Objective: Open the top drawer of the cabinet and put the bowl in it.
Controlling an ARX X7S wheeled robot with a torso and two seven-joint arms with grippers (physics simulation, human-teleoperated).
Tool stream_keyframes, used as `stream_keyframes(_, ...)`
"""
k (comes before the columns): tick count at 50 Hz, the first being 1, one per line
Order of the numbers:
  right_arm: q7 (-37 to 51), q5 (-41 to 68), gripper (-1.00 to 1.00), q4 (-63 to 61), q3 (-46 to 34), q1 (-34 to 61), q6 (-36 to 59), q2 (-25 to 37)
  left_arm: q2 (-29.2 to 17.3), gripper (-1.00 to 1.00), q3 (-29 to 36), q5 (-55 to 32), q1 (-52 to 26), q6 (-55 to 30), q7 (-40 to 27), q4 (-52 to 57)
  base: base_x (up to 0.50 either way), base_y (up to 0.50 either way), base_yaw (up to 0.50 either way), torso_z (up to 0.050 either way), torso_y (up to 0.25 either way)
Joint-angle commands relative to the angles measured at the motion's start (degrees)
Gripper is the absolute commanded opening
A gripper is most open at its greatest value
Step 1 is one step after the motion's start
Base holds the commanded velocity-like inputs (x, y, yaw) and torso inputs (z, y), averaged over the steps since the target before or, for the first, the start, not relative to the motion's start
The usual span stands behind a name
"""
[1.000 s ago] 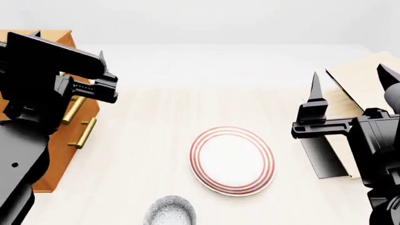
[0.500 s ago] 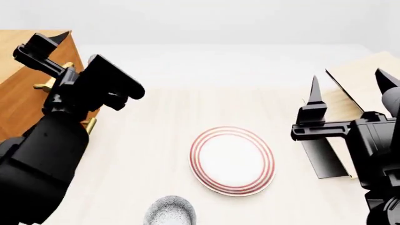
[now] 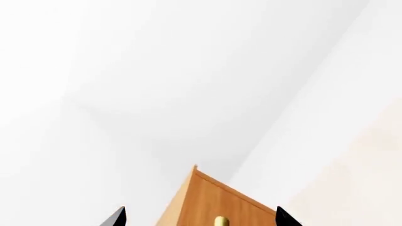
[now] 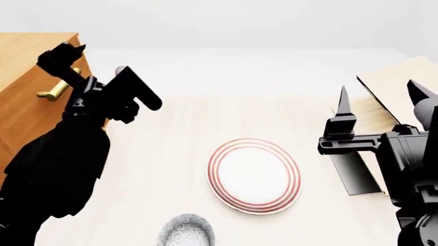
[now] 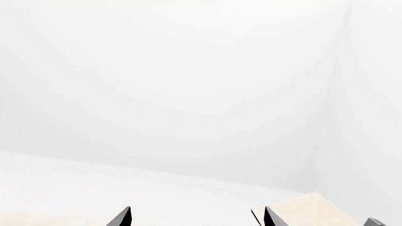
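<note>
The cabinet point(image 4: 31, 51) stands at the far left of the head view. Its top drawer point(image 4: 24, 115) is shut, and its brass handle point(image 4: 53, 92) shows. The lower drawers are hidden behind my left arm. My left gripper point(image 4: 102, 74) is open and empty, just right of that handle, pointing at the cabinet. In the left wrist view the cabinet point(image 3: 213, 202) and the handle point(image 3: 221, 221) lie between the fingertips point(image 3: 116, 217). The speckled bowl point(image 4: 186, 230) sits at the near table edge, partly cut off. My right gripper point(image 4: 378, 97) is open and empty at the right, fingertips point(image 5: 122, 217) far apart.
A white plate with red rings point(image 4: 255, 175) lies mid-table, just beyond the bowl. A pale tilted-board rack point(image 4: 393, 87) on a black base point(image 4: 352, 174) stands at the right, behind my right gripper. Its board point(image 5: 301, 209) shows in the right wrist view.
My left arm has swung round and its gripper has turned toward the cabinet's top handle, uncovering that handle and hiding the lower ones. The right gripper has barely moved.
</note>
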Motion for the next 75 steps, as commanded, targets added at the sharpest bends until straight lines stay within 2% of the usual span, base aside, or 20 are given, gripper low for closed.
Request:
stream_keyframes(1, -0.4, -0.7, 1.00, 0.6, -0.5, -0.7, -1.2, 0.2, 1.2, 1.00, 3.5, 2.2, -2.5, -0.4, 0.7, -4.8, 0.00, 0.00, 0.00, 0.000, 0.000)
stream_keyframes(37, -2.2, -4.2, 1.00, 2.2, -2.2, -3.8, -5.8, 0.7, 5.7, 1.00, 8.5, 4.4, -6.1, 1.8, 1.9, -21.0, 0.00, 0.00, 0.00, 0.000, 0.000)
stream_keyframes(75, -3.2, -6.5, 1.00, 4.0, -3.5, -6.2, -9.0, 0.9, 9.6, 1.00, 7.4, 3.0, -6.5, 8.0, 0.0, -38.2, 0.00, 0.00, 0.00, 0.000, 0.000)
